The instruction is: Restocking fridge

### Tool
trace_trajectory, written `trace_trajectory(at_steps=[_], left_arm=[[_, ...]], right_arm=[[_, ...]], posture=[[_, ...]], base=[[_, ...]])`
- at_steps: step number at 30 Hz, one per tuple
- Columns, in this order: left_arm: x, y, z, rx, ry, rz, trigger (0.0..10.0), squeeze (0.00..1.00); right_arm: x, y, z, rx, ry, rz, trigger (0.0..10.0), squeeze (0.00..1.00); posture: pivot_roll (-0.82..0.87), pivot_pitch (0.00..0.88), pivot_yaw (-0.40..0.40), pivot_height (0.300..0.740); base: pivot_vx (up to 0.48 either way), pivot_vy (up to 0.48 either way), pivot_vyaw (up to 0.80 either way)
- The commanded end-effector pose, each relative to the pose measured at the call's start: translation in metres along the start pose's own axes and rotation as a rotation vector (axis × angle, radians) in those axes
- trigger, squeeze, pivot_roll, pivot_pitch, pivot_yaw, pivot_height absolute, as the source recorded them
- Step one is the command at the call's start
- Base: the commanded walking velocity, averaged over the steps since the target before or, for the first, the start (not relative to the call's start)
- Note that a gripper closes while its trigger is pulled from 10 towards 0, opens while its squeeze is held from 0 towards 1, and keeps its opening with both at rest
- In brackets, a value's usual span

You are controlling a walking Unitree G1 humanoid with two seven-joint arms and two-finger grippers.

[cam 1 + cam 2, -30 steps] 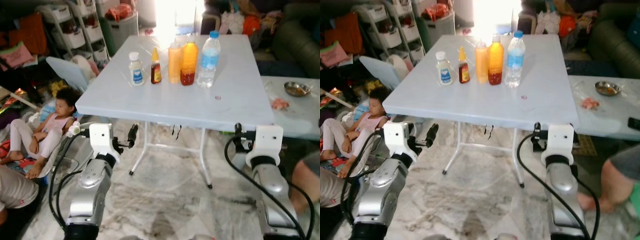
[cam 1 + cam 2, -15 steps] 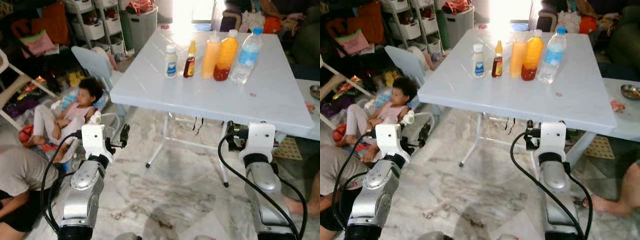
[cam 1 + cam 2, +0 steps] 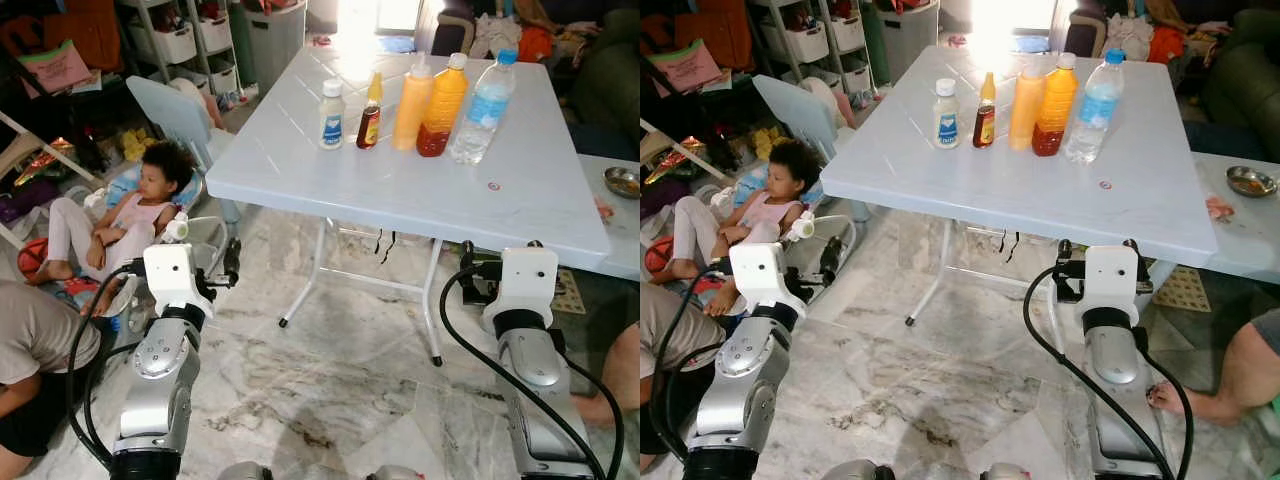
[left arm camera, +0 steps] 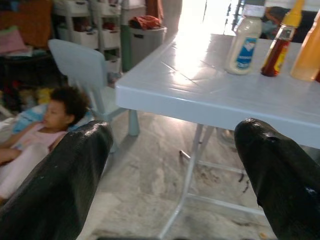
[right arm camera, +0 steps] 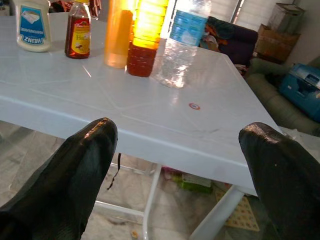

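Observation:
A row of bottles stands around the middle of the pale blue table (image 3: 400,185): a white mayonnaise bottle (image 3: 331,102), a small brown sauce bottle (image 3: 369,100), a pale orange bottle (image 3: 412,92), an orange juice bottle (image 3: 441,95) and a clear water bottle (image 3: 481,98). Both arms are held low in front of the table's near edge, well short of the bottles. My left gripper (image 4: 170,175) is open and empty, pointing at the table's left corner. My right gripper (image 5: 175,175) is open and empty, pointing at the near edge.
A child (image 3: 135,210) sits on the floor to the left, beside a pale plastic chair (image 3: 175,105). A person (image 3: 30,350) crouches at lower left; a leg (image 3: 625,375) shows at right. Storage shelves (image 3: 190,40) stand behind. A metal bowl (image 3: 622,181) lies on a side table.
The whole picture has shifted as the camera moved, so the table now sits further right and the child shows more fully. Both arms have moved slightly, grippers still open.

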State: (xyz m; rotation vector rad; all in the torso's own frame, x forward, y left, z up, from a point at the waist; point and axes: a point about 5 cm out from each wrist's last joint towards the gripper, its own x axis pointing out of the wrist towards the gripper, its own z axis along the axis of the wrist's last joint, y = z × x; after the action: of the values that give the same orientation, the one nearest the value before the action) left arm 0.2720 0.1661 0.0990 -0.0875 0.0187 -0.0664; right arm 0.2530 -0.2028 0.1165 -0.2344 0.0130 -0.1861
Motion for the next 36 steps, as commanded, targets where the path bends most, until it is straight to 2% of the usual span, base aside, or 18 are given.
trace_trajectory(at_steps=[1,11,36], left_arm=[[0.000,-0.006,0.003,-0.002,-0.014,-0.045,10.0,0.00],[0.000,-0.015,0.004,-0.017,-0.013,-0.090,10.0,0.00],[0.000,-0.024,0.004,-0.044,-0.012,-0.132,10.0,0.00]], right_arm=[[0.001,0.000,0.007,-0.011,-0.032,-0.013,10.0,0.00],[0.000,-0.003,0.007,-0.012,-0.030,-0.023,10.0,0.00],[0.004,0.003,0.007,-0.020,-0.027,0.002,10.0,0.00]], posture=[[-0.05,0.000,0.018,0.740],[-0.06,0.000,0.028,0.740],[-0.07,0.000,0.028,0.740]], base=[[0.000,0.000,0.00],[0.132,0.000,0.00],[0.347,0.000,0.00]])
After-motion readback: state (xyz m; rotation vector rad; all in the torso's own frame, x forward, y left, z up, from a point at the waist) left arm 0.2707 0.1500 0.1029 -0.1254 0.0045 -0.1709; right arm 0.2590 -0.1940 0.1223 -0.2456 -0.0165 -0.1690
